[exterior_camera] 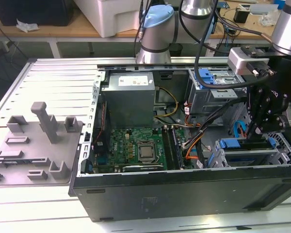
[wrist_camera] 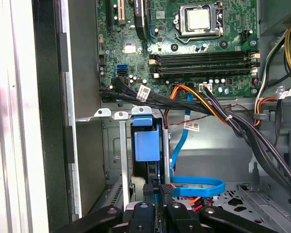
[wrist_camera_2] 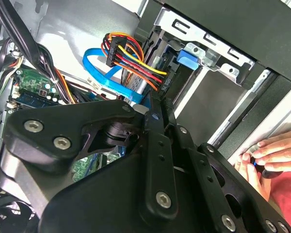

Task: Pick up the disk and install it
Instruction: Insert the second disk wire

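Black two-finger gripper (wrist_camera: 159, 190): one. I see it closed to a narrow gap, pinching the disk's edge; in the exterior view it (exterior_camera: 256, 132) hangs over the lower drive cage (exterior_camera: 281, 145) at that view's right.
Disk, silver metal with a blue plastic rail frame (wrist_camera: 145, 160): one, standing on edge in the cage slot, between the fingers.
Open dark-grey computer case (exterior_camera: 184, 194): one, lying on its side.
Green motherboard (wrist_camera: 184, 43): one processor socket (wrist_camera: 199, 19), four long memory slots (wrist_camera: 199, 60).
Flat blue data cable (wrist_camera: 199, 186): one, looped just beside the gripper.
Grey power-supply box (exterior_camera: 128, 97): one – its label is too small for me to read.
White cable tags (wrist_camera: 191, 126): several, unreadable.
Hands (wrist_camera_2: 271, 155): two, at the case's outer edge.
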`<state>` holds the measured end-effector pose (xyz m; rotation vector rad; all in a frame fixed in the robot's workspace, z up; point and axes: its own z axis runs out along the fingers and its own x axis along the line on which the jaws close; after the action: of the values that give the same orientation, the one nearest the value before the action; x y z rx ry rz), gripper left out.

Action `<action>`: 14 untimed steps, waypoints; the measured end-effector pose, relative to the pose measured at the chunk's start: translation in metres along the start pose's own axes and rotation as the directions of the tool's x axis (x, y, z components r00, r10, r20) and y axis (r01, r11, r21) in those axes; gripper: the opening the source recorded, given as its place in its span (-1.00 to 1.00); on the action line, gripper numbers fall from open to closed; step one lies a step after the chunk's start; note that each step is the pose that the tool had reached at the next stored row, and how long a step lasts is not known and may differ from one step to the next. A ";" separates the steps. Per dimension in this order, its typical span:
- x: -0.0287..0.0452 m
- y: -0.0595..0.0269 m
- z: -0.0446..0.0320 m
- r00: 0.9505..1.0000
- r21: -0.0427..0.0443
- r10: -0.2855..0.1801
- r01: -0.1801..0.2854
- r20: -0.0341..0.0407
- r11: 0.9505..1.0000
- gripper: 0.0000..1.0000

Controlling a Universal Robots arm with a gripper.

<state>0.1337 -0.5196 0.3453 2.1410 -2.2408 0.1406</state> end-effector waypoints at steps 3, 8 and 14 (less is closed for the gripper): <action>0.0000 0.0000 -0.0001 1.000 0.000 -0.002 0.002 0.000 1.000 -0.68; 0.0000 0.0000 -0.0001 1.000 0.002 -0.022 0.022 0.001 1.000 -0.68; 0.0000 0.0000 0.0000 1.000 0.003 -0.029 0.029 0.001 1.000 -0.68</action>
<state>0.1337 -0.5196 0.3453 2.1744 -2.2102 0.1424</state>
